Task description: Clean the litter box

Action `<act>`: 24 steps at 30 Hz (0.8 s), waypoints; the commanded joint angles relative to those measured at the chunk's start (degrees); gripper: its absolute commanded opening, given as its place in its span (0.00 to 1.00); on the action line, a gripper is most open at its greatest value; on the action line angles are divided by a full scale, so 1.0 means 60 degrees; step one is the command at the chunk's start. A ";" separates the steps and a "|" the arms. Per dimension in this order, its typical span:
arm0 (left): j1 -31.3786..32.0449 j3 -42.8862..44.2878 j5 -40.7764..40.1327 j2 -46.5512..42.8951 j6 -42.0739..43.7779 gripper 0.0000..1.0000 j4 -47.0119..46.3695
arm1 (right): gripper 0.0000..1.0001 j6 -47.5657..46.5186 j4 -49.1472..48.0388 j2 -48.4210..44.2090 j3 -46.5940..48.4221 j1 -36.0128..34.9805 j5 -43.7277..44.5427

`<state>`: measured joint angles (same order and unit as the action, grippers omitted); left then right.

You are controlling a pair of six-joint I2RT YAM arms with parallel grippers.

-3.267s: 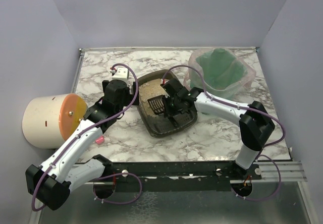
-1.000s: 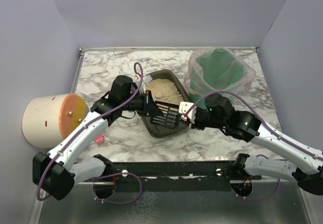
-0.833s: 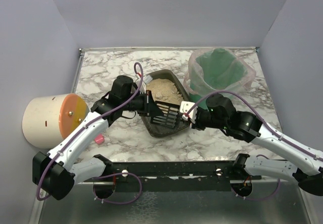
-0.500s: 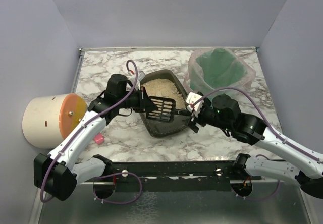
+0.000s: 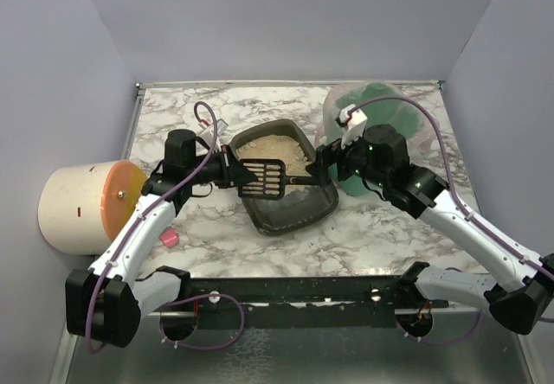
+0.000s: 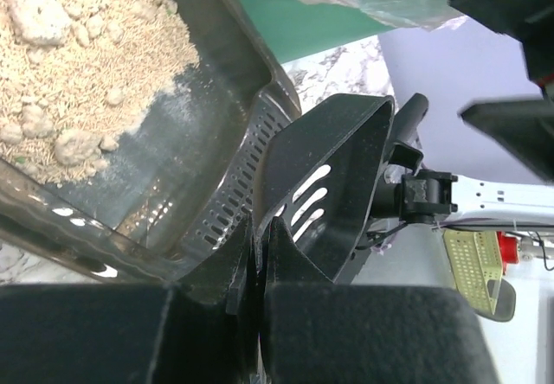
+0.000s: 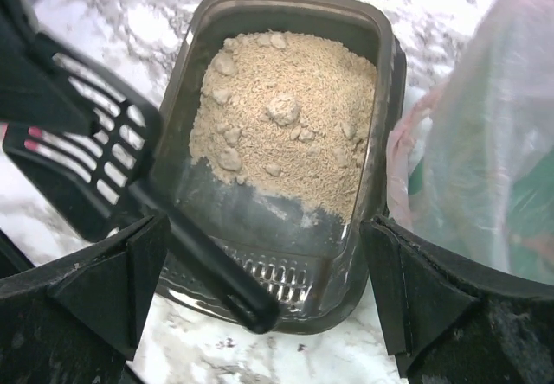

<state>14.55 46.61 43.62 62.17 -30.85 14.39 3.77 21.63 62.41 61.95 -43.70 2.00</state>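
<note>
Left tool point(image 5: 230, 169) grips scoop point(image 5: 270, 179) above litter box point(image 5: 293, 220); green bucket point(image 5: 416, 129) just beside.

White arm links point(image 5: 138, 233) w/ black joints, purple cables point(image 5: 401, 99), black jaws.

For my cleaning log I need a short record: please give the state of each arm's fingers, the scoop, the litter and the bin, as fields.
left fingers: shut on the scoop
right fingers: open, empty, above the litter box
scoop: over the box's left side, handle free
litter: heaped at the far end
bin: green, bag-lined, right of box
</note>
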 commanded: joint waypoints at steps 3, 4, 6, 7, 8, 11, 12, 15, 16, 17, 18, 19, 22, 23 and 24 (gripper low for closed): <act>-0.0393 -0.0429 0.1604 -0.0313 -0.1118 0.00 -0.2176 | 1.00 0.2781 -0.1001 -0.0102 -0.0166 0.1357 -0.2962; -0.0414 -0.0473 0.1671 -0.0335 -0.1233 0.00 -0.2340 | 1.00 0.3044 -0.1075 -0.0152 -0.0224 0.1486 -0.3231; -0.0453 -0.0547 0.1843 -0.0360 -0.1477 0.00 -0.2745 | 1.00 0.3482 -0.1290 -0.0285 -0.0420 0.1739 -0.3844; -0.0460 -0.0603 0.1963 -0.0378 -0.1644 0.00 -0.3002 | 1.00 0.3721 -0.1464 -0.0381 -0.0555 0.1850 -0.4152; -0.0461 -0.0649 0.2070 -0.0393 -0.1818 0.00 -0.3251 | 1.00 0.3947 -0.1685 -0.0500 -0.0689 0.1961 -0.4471; -0.0458 -0.0810 0.2370 -0.0413 -0.2455 0.00 -0.4170 | 0.98 0.4676 -0.2149 -0.0759 -0.1019 0.2184 -0.5282; -0.0450 -0.0834 0.2465 -0.0423 -0.2687 0.00 -0.4528 | 0.98 0.4839 -0.2271 -0.0829 -0.1104 0.2219 -0.5394; -0.0461 -0.0695 0.2748 -0.0382 -0.3027 0.00 -0.5065 | 0.97 0.5142 -0.2637 -0.1166 -0.1350 0.2244 -0.5851; -0.0460 -0.0613 0.2796 -0.0358 -0.2997 0.00 -0.5065 | 0.96 0.5244 -0.2825 -0.1306 -0.1455 0.2239 -0.6042; -0.0461 -0.0531 0.2818 -0.0315 -0.2958 0.00 -0.5065 | 0.95 0.5348 -0.2974 -0.1434 -0.1550 0.2244 -0.6178; -0.0461 -0.0475 0.2846 -0.0269 -0.2926 0.00 -0.5065 | 0.95 0.5453 -0.3119 -0.1538 -0.1628 0.2245 -0.6310; -0.0449 -0.0424 0.2881 -0.0213 -0.2905 0.00 -0.5065 | 0.94 0.5563 -0.3249 -0.1627 -0.1696 0.2243 -0.6449; -0.0412 -0.0281 0.2899 -0.0071 -0.2784 0.00 -0.5065 | 0.89 0.5754 -0.3391 -0.1845 -0.1795 0.2241 -0.6615; -0.0393 -0.0237 0.2890 -0.0023 -0.2757 0.00 -0.5065 | 0.88 0.5809 -0.3419 -0.1919 -0.1831 0.2244 -0.6617; -0.0378 -0.0187 0.2879 0.0020 -0.2730 0.00 -0.5074 | 0.86 0.5847 -0.3453 -0.1986 -0.1853 0.2237 -0.6643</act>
<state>12.08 42.87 58.67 61.21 -47.44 -13.23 36.05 4.69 52.25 51.83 -30.52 -33.87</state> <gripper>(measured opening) 0.039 0.888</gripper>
